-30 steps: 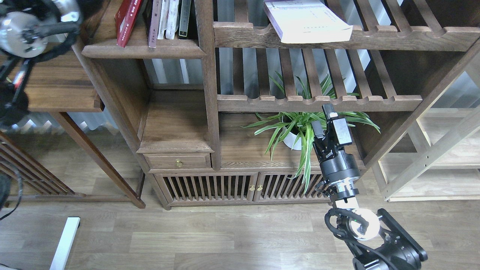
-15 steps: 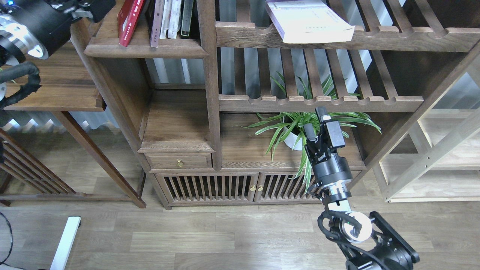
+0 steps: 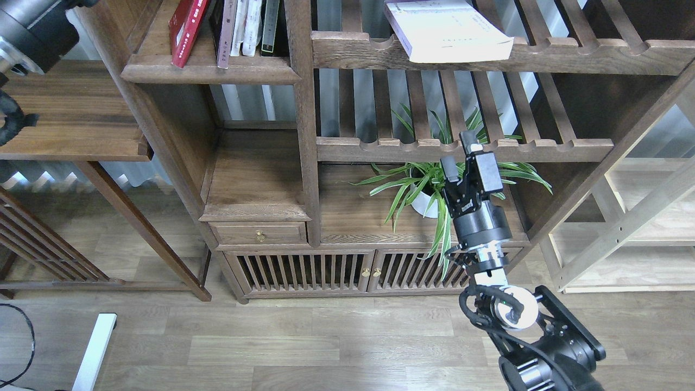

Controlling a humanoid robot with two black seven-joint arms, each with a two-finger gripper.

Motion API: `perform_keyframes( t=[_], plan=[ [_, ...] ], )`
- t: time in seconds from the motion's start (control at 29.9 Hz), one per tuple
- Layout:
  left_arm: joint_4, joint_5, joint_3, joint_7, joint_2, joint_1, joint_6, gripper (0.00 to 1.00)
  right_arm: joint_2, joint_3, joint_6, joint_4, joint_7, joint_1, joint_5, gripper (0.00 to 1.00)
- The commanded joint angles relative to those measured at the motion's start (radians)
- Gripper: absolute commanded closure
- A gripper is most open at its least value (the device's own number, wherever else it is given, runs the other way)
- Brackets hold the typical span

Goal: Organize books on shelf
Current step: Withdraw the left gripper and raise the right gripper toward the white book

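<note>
The right arm comes in from the lower right corner and rises almost straight up in front of the cabinet. Its black two-finger right hand (image 3: 459, 155) points upward, just below the lower slatted shelf with the scalloped front rail (image 3: 461, 147) and in front of the green long-leaved plant in a white pot (image 3: 429, 187). The two fingers stand apart with a clear gap between them, and nothing is between them. Of the left arm only a thick grey and black part (image 3: 30, 27) shows in the upper left corner; the left hand itself is out of the view.

The bright red paperback book (image 3: 185, 30) leans at the left end of the solid dark-brown wooden shelf board with a rounded front edge (image 3: 209, 73), at the top left of the cabinet. Just beside it stands a dark maroon book (image 3: 223, 32), then some thin white and dark upright books (image 3: 255, 27). The white and pale lilac paperback book (image 3: 448, 30) lies flat on the upper slatted shelf (image 3: 570, 54), well apart from the others, with its whole near end over the front rail.

The cabinet has a small drawer with a brass knob (image 3: 259, 236) and slatted doors (image 3: 336, 270) at the bottom. A dark wooden side surface (image 3: 76, 117) stands to the left and a pale wood rack (image 3: 635, 228) to the right. The floor is of grey-brown wooden planks (image 3: 304, 342).
</note>
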Motion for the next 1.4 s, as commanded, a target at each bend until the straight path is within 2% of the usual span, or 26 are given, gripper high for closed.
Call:
perform_keyframes(
  t=[0.0,0.13,0.23,0.33,0.5,0.67,0.94,1.1,1.37],
  plan=[
    [-0.001,-0.006,-0.045,-0.006,0.000,0.011,-0.012,0.02,-0.014,0.002,0.000,0.003,-0.005,0.018,0.001,0.00],
    [0.002,-0.006,-0.099,-0.006,0.002,0.014,-0.058,0.01,-0.016,0.005,0.000,0.016,-0.009,0.019,0.001,0.00],
    [0.005,-0.042,-0.130,-0.007,-0.006,0.026,-0.156,0.01,-0.011,0.005,0.000,0.044,-0.012,0.018,0.001,0.00],
    [0.007,-0.153,-0.127,0.000,-0.009,0.110,-0.225,0.02,-0.008,0.003,0.000,0.052,-0.021,0.026,0.001,0.00],
    [-0.010,-0.240,-0.138,0.007,-0.023,0.228,-0.253,0.02,0.000,0.002,0.000,0.066,-0.050,0.032,0.001,0.00],
    [-0.006,-0.288,-0.128,0.004,-0.064,0.284,-0.350,0.02,-0.002,-0.009,0.000,0.073,-0.061,0.053,0.001,0.00],
    [0.034,-0.333,-0.165,-0.023,-0.196,0.324,-0.351,0.02,-0.005,-0.011,0.000,0.073,-0.070,0.087,0.001,0.00],
    [0.056,-0.319,-0.161,-0.067,-0.241,0.344,-0.351,0.03,0.001,-0.011,0.000,0.072,-0.070,0.121,0.000,0.00],
    [0.059,-0.327,-0.173,-0.064,-0.291,0.370,-0.351,0.02,0.038,-0.011,0.000,0.066,-0.067,0.145,-0.014,0.00]
  ],
)
